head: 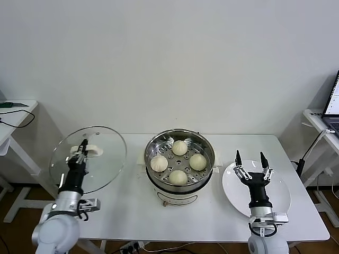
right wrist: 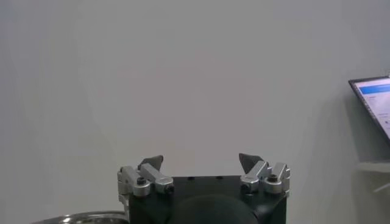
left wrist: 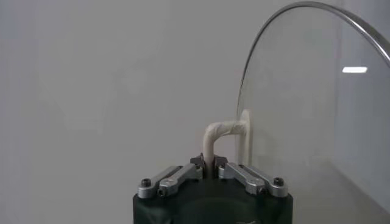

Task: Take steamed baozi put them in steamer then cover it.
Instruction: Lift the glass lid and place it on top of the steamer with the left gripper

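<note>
Glass, clear and metal-rimmed, the cover (head: 90, 159) is held up over the left part of the table (head: 127, 211), tilted so its broad face stands nearly upright and its white handle (left wrist: 225, 137) points toward the left gripper (head: 82, 151). That gripper is clamped on the handle, its fingers pressed together around the thin white bar, as the left wrist view shows. The cover is apart from the steamer (head: 180, 159), which stands at the middle of the table on its cream base with its mouth facing up and uncovered. Four steamed baozi (head: 179, 147) lie on the perforated tray inside, spaced in a diamond, none touching another. To the right of the steamer a white plate (head: 280, 203) lies flat on the table. The right gripper (head: 251, 161) hovers above the plate's near-left part, fingers spread wide apart, pointing away from the robot and holding nothing.
</note>
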Robot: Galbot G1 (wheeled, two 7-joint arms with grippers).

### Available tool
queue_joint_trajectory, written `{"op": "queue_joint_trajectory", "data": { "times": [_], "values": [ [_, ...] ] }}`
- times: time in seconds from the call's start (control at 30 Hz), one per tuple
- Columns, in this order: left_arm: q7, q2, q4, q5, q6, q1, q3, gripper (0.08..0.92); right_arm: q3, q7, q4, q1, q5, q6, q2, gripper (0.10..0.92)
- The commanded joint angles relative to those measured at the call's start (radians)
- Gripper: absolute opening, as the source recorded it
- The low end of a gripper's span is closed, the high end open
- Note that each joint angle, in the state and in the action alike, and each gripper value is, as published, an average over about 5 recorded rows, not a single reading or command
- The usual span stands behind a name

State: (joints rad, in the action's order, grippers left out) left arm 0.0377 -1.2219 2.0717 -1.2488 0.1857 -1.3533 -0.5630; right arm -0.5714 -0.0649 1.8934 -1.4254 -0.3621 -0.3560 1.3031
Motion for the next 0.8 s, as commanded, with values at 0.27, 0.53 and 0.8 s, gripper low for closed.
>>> {"op": "queue_joint_trajectory", "data": {
  "times": [0.27, 0.53, 0.8],
  "values": [
    [0.213, 0.011, -0.019, -0.121, 0.323, 0.362, 0.534, 0.187, -0.04, 0.0, 0.009, -0.018, 0.005, 0.002, 0.022, 0.823],
    [0.249, -0.094, -0.104, -0.222, 0.366, 0.433, 0.618, 0.187, -0.046, -0.001, 0.001, -0.011, 0.01, 0.004, 0.03, 0.823],
    [0.284, -0.142, -0.158, -0.244, 0.405, 0.446, 0.664, 0.187, -0.037, -0.003, -0.013, -0.005, 0.029, 0.003, 0.046, 0.823]
  ]
}}
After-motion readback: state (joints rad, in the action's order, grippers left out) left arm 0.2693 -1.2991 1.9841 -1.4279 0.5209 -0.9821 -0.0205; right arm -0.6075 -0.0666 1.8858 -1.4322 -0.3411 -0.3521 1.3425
